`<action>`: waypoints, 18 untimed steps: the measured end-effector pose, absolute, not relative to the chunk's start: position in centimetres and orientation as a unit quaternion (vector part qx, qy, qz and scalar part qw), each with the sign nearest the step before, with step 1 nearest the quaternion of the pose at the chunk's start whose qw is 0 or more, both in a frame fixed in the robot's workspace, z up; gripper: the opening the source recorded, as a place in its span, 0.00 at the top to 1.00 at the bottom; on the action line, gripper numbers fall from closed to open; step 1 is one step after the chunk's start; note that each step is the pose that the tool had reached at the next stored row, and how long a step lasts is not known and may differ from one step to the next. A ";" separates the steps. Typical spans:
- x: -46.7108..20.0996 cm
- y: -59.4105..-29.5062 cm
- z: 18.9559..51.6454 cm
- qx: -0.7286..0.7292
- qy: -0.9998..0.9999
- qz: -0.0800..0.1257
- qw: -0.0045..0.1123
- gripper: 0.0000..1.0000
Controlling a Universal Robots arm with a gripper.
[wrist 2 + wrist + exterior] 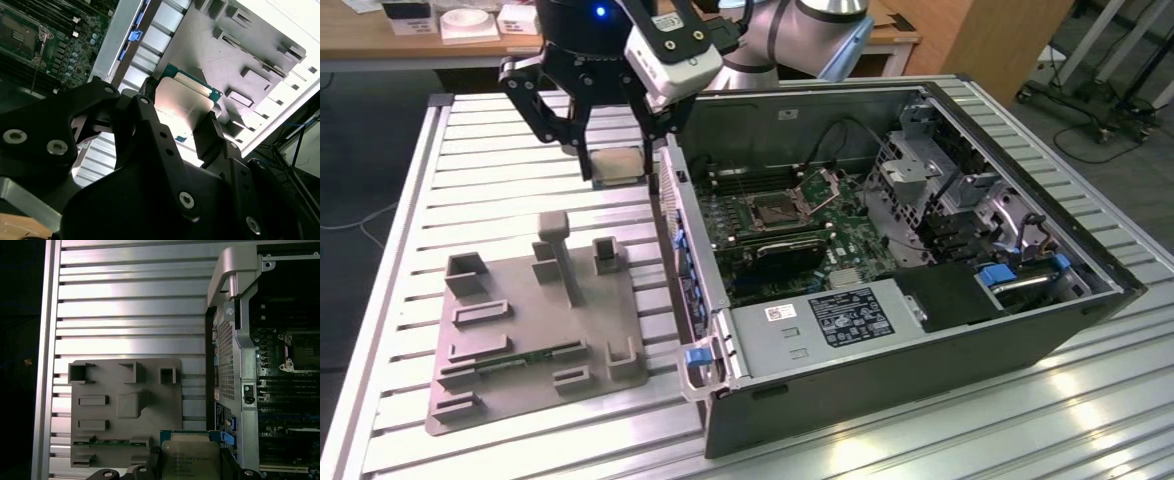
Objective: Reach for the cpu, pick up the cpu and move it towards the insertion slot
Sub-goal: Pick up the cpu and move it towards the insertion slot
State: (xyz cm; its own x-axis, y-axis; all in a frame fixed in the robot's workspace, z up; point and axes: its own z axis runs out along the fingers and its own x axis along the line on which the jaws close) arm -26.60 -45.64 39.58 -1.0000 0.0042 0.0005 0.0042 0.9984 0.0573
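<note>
slatted metal table [494,140]: gripper [616,165] clamped on cpu [619,163], lifted above grey tray [520,330], beside open computer case [894,260].

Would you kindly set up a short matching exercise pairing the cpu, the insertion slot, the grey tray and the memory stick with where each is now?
Things:
1. cpu
2. insertion slot
3. grey tray
4. memory stick

Places:
A. on the slatted table beside the computer case
B. held in the claw above the table
C. lying in the tray
D. on the board inside the open case

Pairs: 1-B, 2-D, 3-A, 4-C
</note>
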 end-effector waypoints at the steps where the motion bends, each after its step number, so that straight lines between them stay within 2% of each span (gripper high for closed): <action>1: -26.6 -45.6 39.6 -0.002 -1.000 -0.029 0.000 0.45; 18: -26.1 -45.6 39.6 -0.002 -1.000 -0.029 0.000 0.45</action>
